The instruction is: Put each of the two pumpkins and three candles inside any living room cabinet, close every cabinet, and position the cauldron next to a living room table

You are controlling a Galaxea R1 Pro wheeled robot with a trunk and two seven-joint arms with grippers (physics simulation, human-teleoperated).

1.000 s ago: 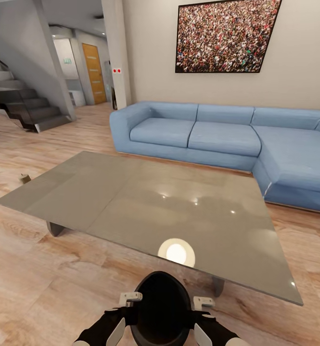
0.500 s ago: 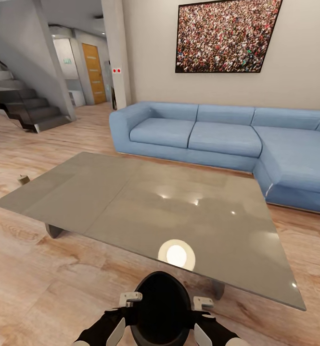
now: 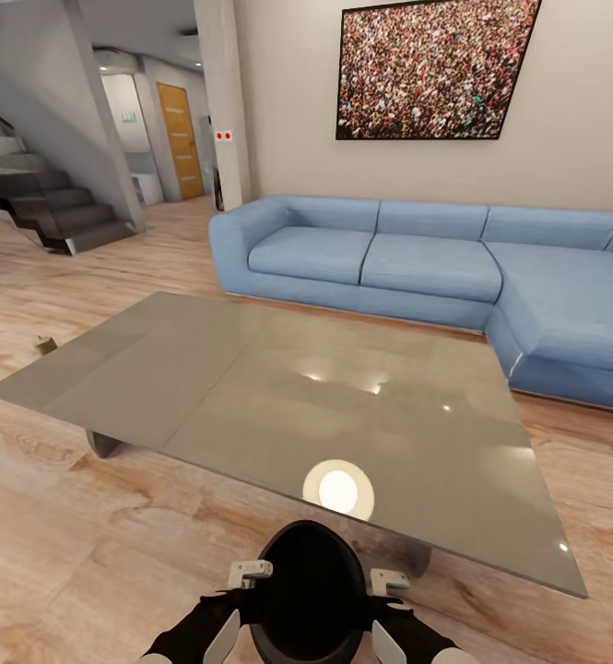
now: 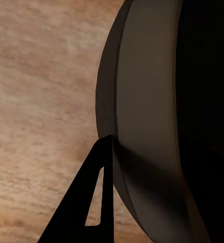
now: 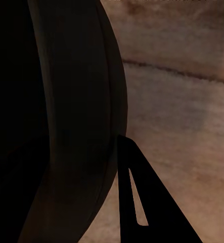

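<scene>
The step in hand looks like the last one: bringing the cauldron [image 3: 308,590] to the low table and setting it on the wooden floor [image 3: 76,544] beside it. To do it well, I would lower both arms together and evenly so the pot stays level, stop with its body just short of the glass edge at lower centre of the head view, and only then part the two grippers outward, so neither one drags or tips it.

The cauldron sits at the bottom centre of the head view, its dark mouth facing up, near the table's near edge and just below the bright lamp reflection [image 3: 338,489]. The left gripper [image 3: 237,590] presses against its left flank and the right gripper [image 3: 386,595] against its right flank, so the pot is pinched between the two arms. Whether each gripper's own fingers are spread or drawn together I cannot tell. In the left wrist view one dark finger [image 4: 89,202] lies along the curved wall of the pot, with floor beyond; the right wrist view shows the same, a finger [image 5: 142,202] touching the pot's side.
</scene>
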